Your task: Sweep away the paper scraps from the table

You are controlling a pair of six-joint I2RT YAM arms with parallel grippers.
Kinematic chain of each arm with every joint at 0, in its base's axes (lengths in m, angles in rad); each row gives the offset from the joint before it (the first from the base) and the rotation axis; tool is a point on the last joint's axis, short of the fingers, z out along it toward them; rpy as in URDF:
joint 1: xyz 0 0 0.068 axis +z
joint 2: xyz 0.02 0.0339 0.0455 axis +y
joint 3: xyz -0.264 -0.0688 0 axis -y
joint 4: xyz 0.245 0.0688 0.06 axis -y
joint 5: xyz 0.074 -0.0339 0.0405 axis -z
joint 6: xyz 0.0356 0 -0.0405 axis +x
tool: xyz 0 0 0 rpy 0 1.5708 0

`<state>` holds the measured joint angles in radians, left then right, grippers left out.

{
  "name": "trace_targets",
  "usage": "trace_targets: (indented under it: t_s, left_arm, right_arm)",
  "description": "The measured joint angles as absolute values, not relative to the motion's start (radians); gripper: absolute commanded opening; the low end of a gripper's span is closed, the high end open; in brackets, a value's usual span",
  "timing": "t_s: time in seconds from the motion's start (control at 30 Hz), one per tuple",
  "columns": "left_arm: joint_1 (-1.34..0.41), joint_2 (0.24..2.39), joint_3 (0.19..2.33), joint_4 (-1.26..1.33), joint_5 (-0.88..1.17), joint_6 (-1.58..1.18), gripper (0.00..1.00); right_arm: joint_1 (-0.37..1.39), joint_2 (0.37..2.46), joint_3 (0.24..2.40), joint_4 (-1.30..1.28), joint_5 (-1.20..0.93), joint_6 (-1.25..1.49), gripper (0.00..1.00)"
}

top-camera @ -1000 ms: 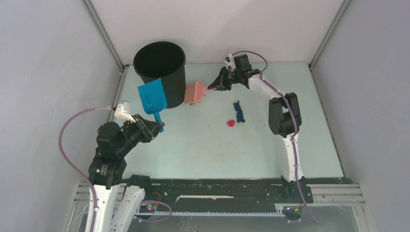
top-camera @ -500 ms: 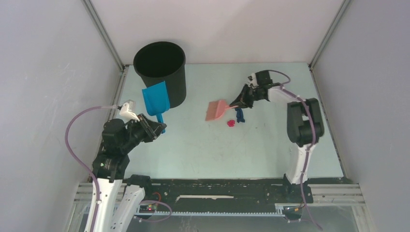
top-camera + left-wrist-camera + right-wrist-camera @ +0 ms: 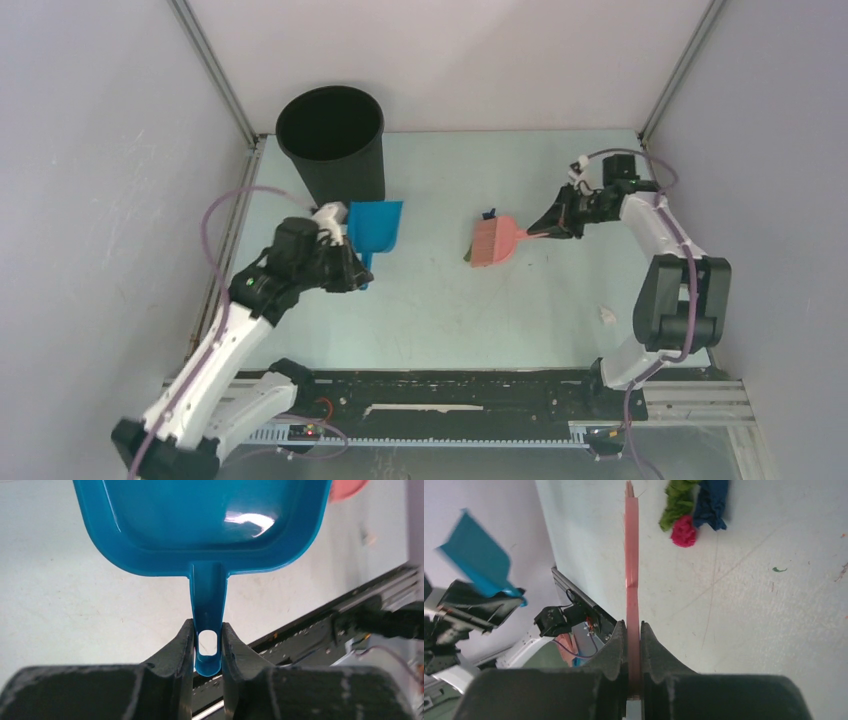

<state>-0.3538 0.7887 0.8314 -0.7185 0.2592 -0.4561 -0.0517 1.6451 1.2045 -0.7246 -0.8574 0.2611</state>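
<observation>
Mint-green table (image 3: 560,300), centre: paper scraps (image 3: 684,530) clustered just beside pink brush (image 3: 631,555).
Likely featherlight, crumpled, scatter-prone; push, never pinch. Right gripper (image 3: 633,630) nipped on the brush handle; left gripper (image 3: 207,630) nipped on blue dustpan (image 3: 200,520) handle, well apart.

We are gripping the blue dustpan (image 3: 380,224) by its handle in our left gripper (image 3: 356,272), its pan just beside the black bin (image 3: 332,140). In our right gripper (image 3: 549,229) we are holding the pink brush (image 3: 492,243) over the table (image 3: 430,310), with two paper scraps (image 3: 488,213) showing at its head's edges, one dark blue, one green.
</observation>
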Motion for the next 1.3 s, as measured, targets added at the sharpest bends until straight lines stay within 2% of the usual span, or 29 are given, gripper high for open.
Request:
trace_targets:
  t_s: [0.23, 0.4, 0.6, 0.73, 0.93, 1.03, 1.3]
  left_arm:
    - [-0.575, 1.066, 0.975, -0.851, 0.134, -0.337, 0.01]
    - [-0.694, 1.243, 0.982, -0.940, 0.078, -0.286, 0.00]
    - [-0.810, 1.410, 1.084, -1.016, 0.006, -0.248, 0.00]
    - [-0.840, 1.501, 1.165, -1.019, 0.002, -0.218, 0.00]
    - [-0.850, 1.648, 1.254, -1.020, 0.003, -0.195, 0.00]
    - [-0.853, 1.687, 1.281, -1.021, 0.011, -0.181, 0.00]
    - [-0.855, 1.767, 1.332, -1.021, 0.042, -0.146, 0.00]
  right_arm:
    - [-0.147, 1.551, 1.438, -0.883, -0.844, 0.100, 0.00]
    - [-0.121, 1.543, 1.600, -0.909, -0.585, -0.030, 0.00]
    - [0.086, 1.535, 1.611, -0.925, -0.198, -0.173, 0.00]
    - [0.210, 1.604, 1.722, -0.963, 0.003, -0.262, 0.00]
    - [0.301, 1.787, 1.964, -0.989, 0.202, -0.350, 0.00]
    - [0.340, 1.888, 2.022, -0.992, 0.247, -0.367, 0.00]
    - [0.463, 2.050, 1.999, -1.080, 0.246, -0.356, 0.00]
